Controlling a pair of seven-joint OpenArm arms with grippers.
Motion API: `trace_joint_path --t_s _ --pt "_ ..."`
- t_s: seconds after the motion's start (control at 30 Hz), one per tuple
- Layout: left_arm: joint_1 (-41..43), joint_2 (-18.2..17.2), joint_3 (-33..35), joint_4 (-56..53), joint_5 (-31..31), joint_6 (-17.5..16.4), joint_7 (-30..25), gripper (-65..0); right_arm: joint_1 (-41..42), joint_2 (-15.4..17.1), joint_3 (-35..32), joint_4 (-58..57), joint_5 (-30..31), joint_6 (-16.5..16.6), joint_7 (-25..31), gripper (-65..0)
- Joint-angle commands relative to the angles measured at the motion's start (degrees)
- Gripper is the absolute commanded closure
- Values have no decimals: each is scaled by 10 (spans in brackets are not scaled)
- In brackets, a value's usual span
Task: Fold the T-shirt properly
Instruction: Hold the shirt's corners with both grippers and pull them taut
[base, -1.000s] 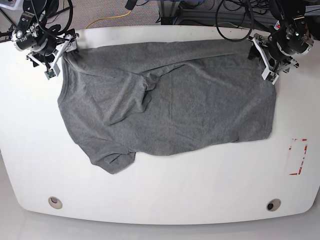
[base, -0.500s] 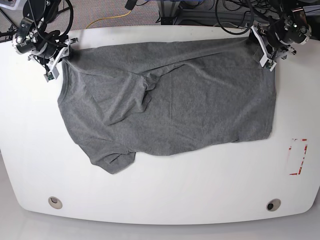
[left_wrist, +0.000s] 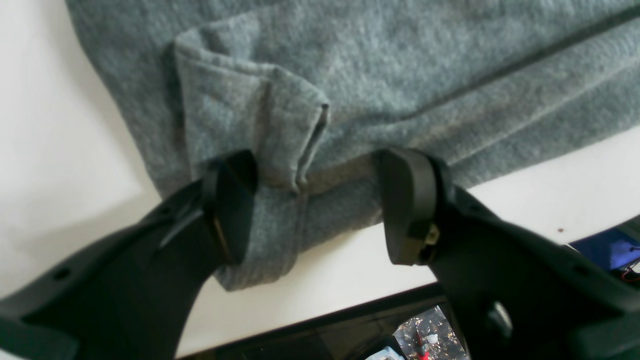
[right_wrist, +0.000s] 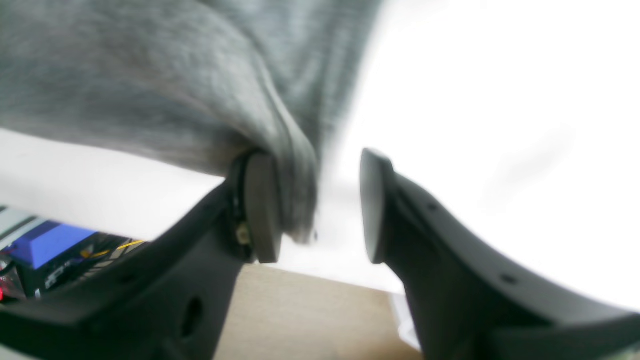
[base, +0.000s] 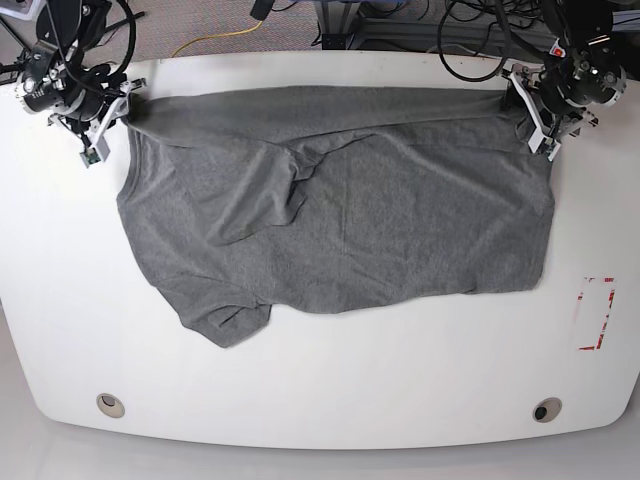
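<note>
The heather-grey T-shirt (base: 340, 210) lies spread and creased on the white table (base: 320, 380), with a sleeve folded over its middle. My left gripper (base: 537, 122) is at the shirt's far right corner. In the left wrist view this gripper (left_wrist: 320, 210) is open, its jaws standing wide on either side of a folded corner of the shirt (left_wrist: 400, 75). My right gripper (base: 108, 127) is at the far left corner. In the blurred right wrist view this gripper (right_wrist: 317, 205) is partly closed, and the shirt's hem (right_wrist: 150, 75) hangs against one pad (right_wrist: 261, 207).
A red-marked rectangle (base: 597, 313) is on the table at the right edge. Two round holes (base: 110, 404) (base: 546, 409) sit near the front edge. Cables and frames (base: 400, 20) lie behind the far edge, close to both grippers.
Both grippers have moved slightly outward. The shirt's far corners have shifted with them and its far edge now lies straighter.
</note>
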Motion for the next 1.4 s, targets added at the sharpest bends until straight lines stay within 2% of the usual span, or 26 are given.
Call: trace_joint_path --t_s 0.0,0.1,0.2,0.33,0.47,0.53,0.6,0.7,0.83,1.13,1.37 --pt "2 -6 -2 3 6 0 9 -365 9 31 4 -20 0 -1 6 -197" --pt "5 -7 -2 3 6 0 9 -365 13 57 -13 -38 0 -1 7 -143" --pt "5 -7 -2 3 6 0 9 -365 13 86 -32 -39 3 -1 8 -160" --pt "5 -7 -2 3 6 0 9 -365 12 104 -39 -36 5 -1 7 -282" --pt "4 -7 -3 9 1 0 9 -365 12 106 -39 -36 5 -1 6 -431" --pt "3 -6 -8 26 1 0 10 -365 12 103 -39 -36 5 -1 6 -471" --pt "3 -1 -22 50 1 0 11 -365 12 100 -39 -36 5 -1 6 -471" --pt "2 28 -41 84 1 0 11 -365 12 82 -39 -36 5 -1 6 -471" --pt "0 50 -62 116 1 0 11 -367 12 77 -39 -36 5 -1 5 -471" --pt "-25 56 -91 106 2 0 11 -367 12 62 -39 -36 5 -1 6 -471" --pt "-65 56 -85 61 32 0 11 -368 12 61 -39 -36 5 -1 6 -471"
